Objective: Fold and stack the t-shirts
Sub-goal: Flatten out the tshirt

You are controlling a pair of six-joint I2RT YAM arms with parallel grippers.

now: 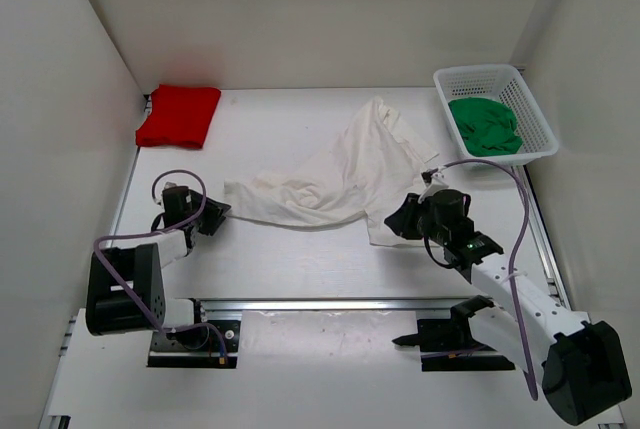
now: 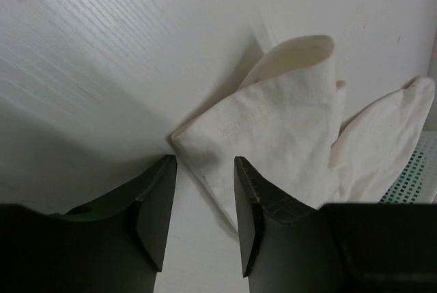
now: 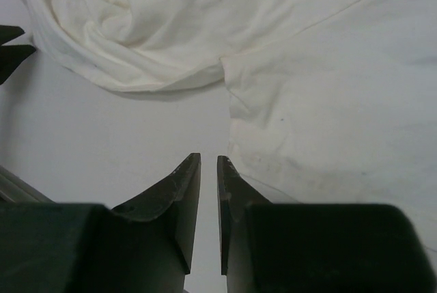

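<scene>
The white t-shirt lies crumpled and spread across the middle of the table. The red t-shirt lies folded at the back left. The green t-shirt sits bunched in the basket. My left gripper is open and empty, low on the table, with the white shirt's left corner just ahead of its fingertips. My right gripper is at the shirt's lower right edge. Its jaws stand only narrowly apart with bare table between them, and the cloth edge lies beside the right finger.
A white mesh basket stands at the back right against the right wall; it also shows in the left wrist view. White walls enclose the table on the left, back and right. A metal rail runs along the near edge.
</scene>
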